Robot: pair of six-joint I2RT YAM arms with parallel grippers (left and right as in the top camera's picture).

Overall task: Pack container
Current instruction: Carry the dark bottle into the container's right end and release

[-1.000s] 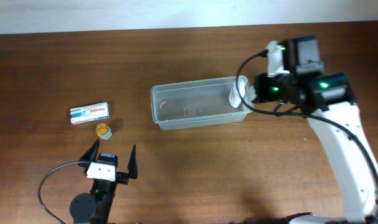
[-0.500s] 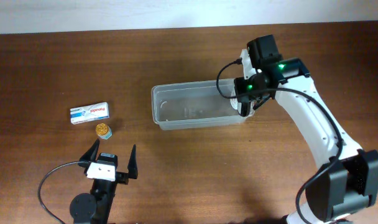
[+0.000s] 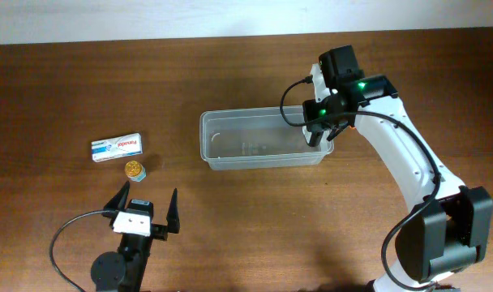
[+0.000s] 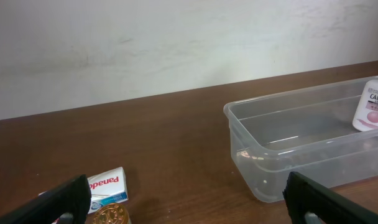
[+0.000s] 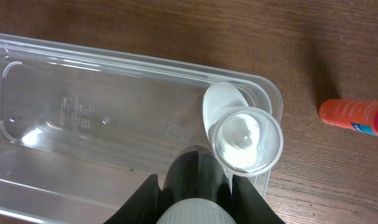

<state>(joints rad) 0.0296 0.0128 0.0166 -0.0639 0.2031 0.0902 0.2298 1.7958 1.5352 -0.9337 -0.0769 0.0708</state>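
The clear plastic container (image 3: 230, 161) lies mid-table; it also shows in the right wrist view (image 5: 83, 112) and the left wrist view (image 4: 288, 140). A white calamine bottle (image 5: 247, 138) stands upright in its right end and shows in the left wrist view (image 4: 375, 102). My right gripper (image 3: 319, 131) hangs over that end, shut on a dark bottle with a white ribbed cap (image 5: 198, 180). My left gripper (image 3: 145, 212) is open and empty near the front left. A Panadol box (image 3: 117, 147) and a small gold-lidded jar (image 3: 135, 169) lie left of the container.
An orange-red tube (image 5: 357, 118) stands on the table just right of the container. The Panadol box (image 4: 105, 186) and gold-lidded jar (image 4: 111, 216) sit just ahead of my left gripper (image 4: 189, 205). A pale wall borders the table's far edge.
My right arm has swung left and now sits over the container's right end, covering the white bottle from above. The container has shifted slightly right. The left arm has not moved.
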